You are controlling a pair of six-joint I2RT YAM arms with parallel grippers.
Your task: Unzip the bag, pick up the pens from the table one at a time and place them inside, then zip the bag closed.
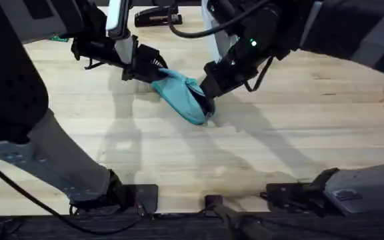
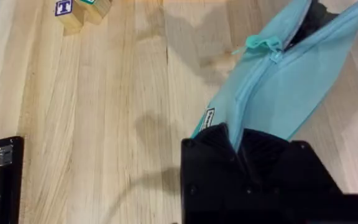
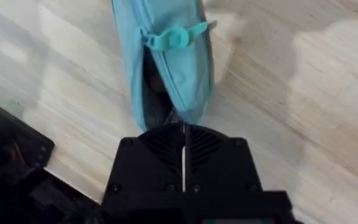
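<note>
Two grippers clamp teal pencil pouch (image 1: 182,97) from opposite ends on wooden table (image 1: 259,147). Left gripper (image 1: 153,72) pinches pouch's closed end, white label just beside its fingers. Right gripper (image 1: 207,93) fingers pressed together on fabric at pouch's open end. Zipper pull (image 3: 169,39) sits just ahead of right gripper; dark lining shows through gap. Black stapler (image 1: 157,17) lies beyond left gripper, lettered wooden block (image 2: 67,12) well apart.
</note>
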